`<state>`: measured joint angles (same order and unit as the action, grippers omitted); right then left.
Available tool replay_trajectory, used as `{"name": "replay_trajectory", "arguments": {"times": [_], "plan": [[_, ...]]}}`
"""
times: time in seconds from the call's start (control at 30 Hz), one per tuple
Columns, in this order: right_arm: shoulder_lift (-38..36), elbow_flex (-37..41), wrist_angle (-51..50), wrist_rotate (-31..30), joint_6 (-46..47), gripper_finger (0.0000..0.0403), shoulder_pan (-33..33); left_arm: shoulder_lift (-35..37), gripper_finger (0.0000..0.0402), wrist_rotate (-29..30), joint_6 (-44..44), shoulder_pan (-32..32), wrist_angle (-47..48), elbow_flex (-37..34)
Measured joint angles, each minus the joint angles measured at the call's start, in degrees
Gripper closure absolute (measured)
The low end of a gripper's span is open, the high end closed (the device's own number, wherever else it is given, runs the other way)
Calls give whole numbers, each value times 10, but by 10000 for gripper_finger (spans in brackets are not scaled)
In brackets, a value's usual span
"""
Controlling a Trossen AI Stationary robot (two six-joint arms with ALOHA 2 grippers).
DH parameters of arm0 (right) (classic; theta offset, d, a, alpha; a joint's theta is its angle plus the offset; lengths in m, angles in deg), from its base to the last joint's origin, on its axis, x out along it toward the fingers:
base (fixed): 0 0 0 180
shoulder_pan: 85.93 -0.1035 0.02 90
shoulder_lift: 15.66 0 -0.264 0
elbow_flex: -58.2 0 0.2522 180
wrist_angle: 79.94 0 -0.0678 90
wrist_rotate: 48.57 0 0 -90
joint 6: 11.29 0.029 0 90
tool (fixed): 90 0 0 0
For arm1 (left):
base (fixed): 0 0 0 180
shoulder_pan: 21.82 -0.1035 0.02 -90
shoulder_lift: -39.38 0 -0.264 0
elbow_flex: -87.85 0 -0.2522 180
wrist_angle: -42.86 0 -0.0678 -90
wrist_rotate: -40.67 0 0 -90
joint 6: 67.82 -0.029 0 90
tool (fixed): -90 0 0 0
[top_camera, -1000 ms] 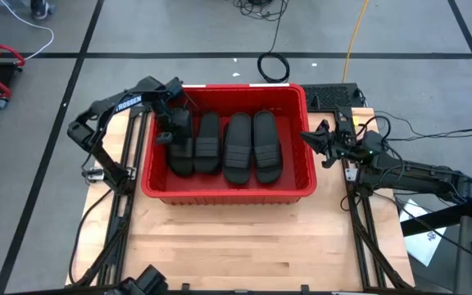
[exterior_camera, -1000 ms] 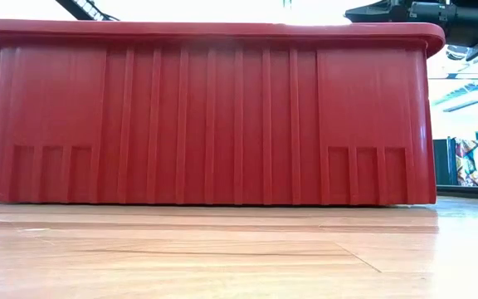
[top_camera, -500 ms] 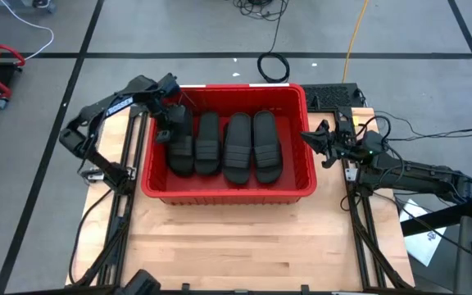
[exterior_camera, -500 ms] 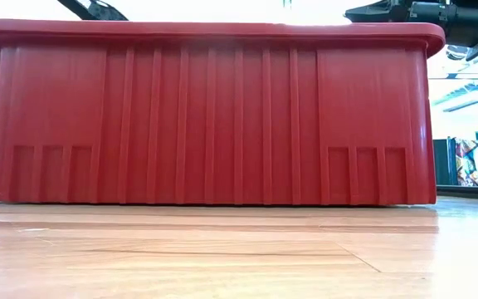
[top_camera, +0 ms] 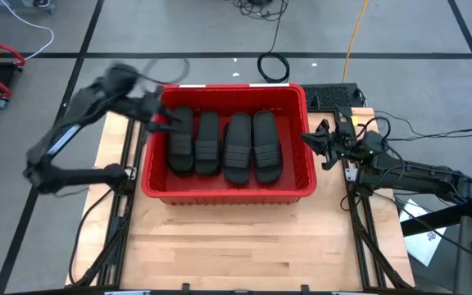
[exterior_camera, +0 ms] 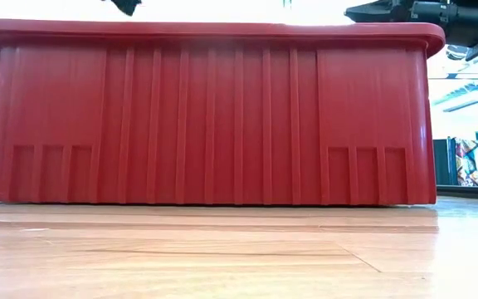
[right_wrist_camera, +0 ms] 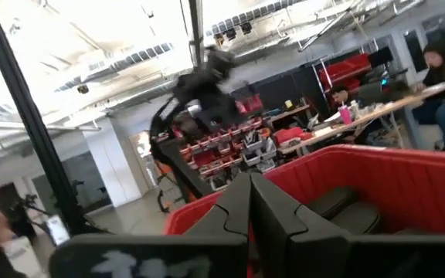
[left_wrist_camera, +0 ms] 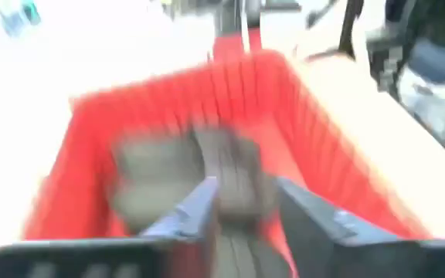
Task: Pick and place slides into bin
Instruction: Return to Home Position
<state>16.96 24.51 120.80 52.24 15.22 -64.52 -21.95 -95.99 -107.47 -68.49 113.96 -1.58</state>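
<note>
Slides [top_camera: 224, 146] are lying in the bin [top_camera: 229, 195], four showing on top, side by side, long axes running near wall to far wall. Left gripper [top_camera: 162, 117] is hanging over the bin's far-left corner, fingers [left_wrist_camera: 195, 218] spread, holding nothing (a ribbed strap is showing between them, below). Right gripper [top_camera: 316, 141] is waiting just outside the right wall, fingers pressed together. Left is nearer; slides are sitting inward and beneath it, so its way home is probably lying up and outward over the rim.
</note>
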Motion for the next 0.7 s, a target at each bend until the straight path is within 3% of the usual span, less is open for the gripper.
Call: {"name": "replay_trajectory", "arguments": {"times": [0.13,0.23,0.33,0.5,0.6,0.7], "plan": [[-15,-2,-10,-1,-63,403,0,92,379,-12,73,46,-160,-23],[-20,-29,-94,-2,-109,403,0,144,389,-13,169,66,-258,-59],[-17,-76,-215,-3,-157,403,0,184,399,-9,294,99,-413,-126],[-14,-109,-245,-34,-173,403,0,238,401,149,427,190,-782,-307],[-14,-105,-244,-34,-151,403,0,240,401,270,435,252,-990,-418],[-15,-82,-243,-33,-141,403,0,219,401,360,413,298,-1100,-489]]}}
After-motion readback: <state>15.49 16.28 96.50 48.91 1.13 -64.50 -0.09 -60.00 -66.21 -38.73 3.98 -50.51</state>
